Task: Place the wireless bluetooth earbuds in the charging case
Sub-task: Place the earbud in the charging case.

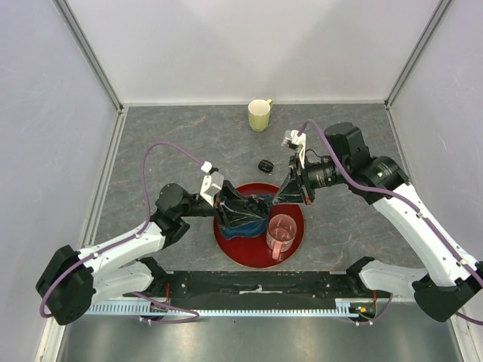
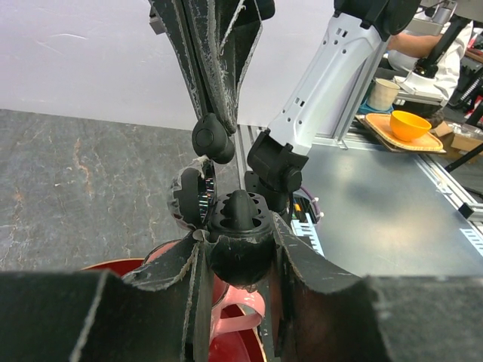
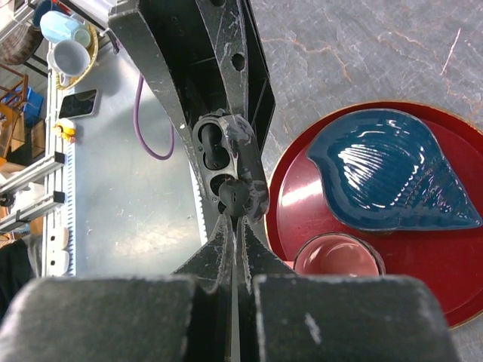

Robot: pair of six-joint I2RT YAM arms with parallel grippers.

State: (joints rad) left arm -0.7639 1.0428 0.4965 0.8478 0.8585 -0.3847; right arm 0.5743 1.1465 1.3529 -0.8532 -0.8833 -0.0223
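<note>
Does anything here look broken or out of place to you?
Nothing spilled. The left gripper has frayed, torn padding on its fingers, and one small black case lies alone on the table, beyond the red plate.

Red tray [image 1: 241, 250] sits 6 o'clock of table centre. Blue dish [image 1: 240, 217] on its 10 o'clock side, pink cup [image 1: 281, 235] at 4. Left gripper [image 1: 255, 204] and right gripper [image 1: 278, 194] meet near the tray's 12 o'clock rim. Small black case [image 1: 265, 165] just beyond. Yellow mug [image 1: 259, 115] far at 12.

Black pebble [image 1: 265, 165], perhaps a case
</note>
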